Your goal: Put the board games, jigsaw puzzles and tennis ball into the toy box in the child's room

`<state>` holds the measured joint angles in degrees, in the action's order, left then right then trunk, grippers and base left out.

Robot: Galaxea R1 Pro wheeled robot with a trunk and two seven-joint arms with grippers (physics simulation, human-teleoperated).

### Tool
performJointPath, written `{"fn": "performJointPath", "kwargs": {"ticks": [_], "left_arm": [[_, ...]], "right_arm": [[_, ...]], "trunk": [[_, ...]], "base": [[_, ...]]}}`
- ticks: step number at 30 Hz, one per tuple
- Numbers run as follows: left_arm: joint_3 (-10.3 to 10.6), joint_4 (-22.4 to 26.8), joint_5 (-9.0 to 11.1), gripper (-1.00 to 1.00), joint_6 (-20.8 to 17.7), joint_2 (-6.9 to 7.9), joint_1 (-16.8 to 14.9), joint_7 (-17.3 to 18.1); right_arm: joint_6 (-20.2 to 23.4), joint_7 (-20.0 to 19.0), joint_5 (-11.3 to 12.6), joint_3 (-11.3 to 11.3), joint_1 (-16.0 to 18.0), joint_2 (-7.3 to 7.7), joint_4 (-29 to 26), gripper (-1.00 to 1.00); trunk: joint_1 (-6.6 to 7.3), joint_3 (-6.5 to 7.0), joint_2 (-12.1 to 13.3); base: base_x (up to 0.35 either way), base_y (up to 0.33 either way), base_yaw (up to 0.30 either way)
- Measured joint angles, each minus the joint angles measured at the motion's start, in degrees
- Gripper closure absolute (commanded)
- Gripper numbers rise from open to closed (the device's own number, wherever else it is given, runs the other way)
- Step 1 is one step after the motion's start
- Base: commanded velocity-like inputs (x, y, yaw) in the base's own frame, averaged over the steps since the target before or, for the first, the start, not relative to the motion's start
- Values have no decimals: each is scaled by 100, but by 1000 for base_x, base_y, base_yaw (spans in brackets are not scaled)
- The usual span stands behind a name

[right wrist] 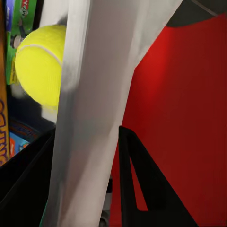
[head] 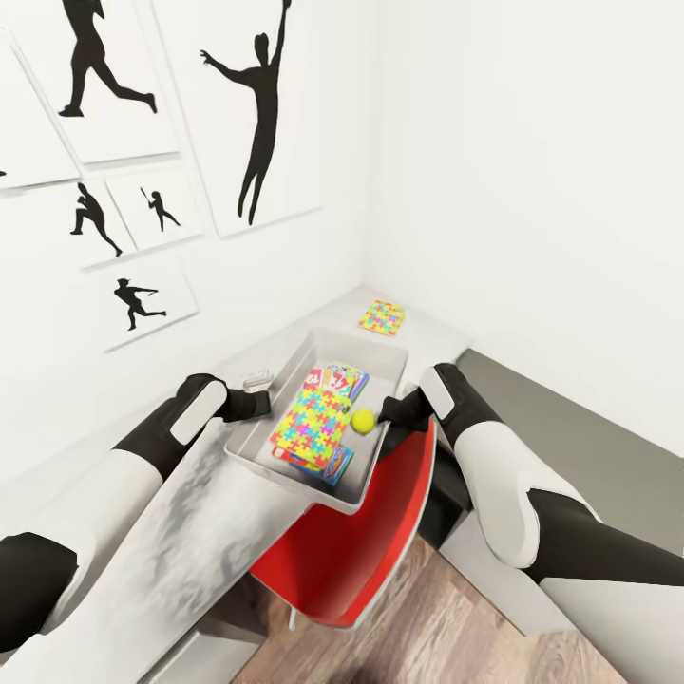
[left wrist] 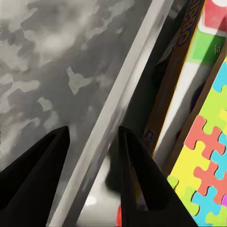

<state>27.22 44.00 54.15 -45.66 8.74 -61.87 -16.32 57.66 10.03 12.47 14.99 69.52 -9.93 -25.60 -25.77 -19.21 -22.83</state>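
Observation:
I hold the pale grey toy box tilted over the table's edge. My left gripper is shut on its left rim, and my right gripper is shut on its right rim. Inside lie one jigsaw puzzle, the tennis ball beside it, and board games under and behind the puzzle. The left wrist view has my left gripper, puzzle and a game box edge. The right wrist view has my right gripper and ball. A second jigsaw puzzle lies on the table's far corner.
The light grey table runs along the left wall, and its dark grey wing runs along the right wall. A red chair stands under the box, over wood floor. Black sports-silhouette pictures hang on the left wall.

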Motion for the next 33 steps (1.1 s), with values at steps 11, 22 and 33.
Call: {"fn": "performJointPath", "kwargs": {"ticks": [11, 22, 33], "left_arm": [[8, 9, 8, 100, 2, 3, 9, -11], [13, 8, 12, 100, 7, 2, 12, -15], [8, 17, -6, 100, 2, 1, 13, -15]], "right_arm": [[-11, 0, 16, -6, -17, 2, -4, 100], [-11, 3, 26, -10, -33, 1, -21, 100], [-11, 7, 33, -12, -35, 0, -30, 100]], "trunk": [[3, 1, -3], [6, 1, -3], [0, 2, -2]], "base": [[-70, 0, 24], [-4, 0, 245], [-138, -21, 129]]}}
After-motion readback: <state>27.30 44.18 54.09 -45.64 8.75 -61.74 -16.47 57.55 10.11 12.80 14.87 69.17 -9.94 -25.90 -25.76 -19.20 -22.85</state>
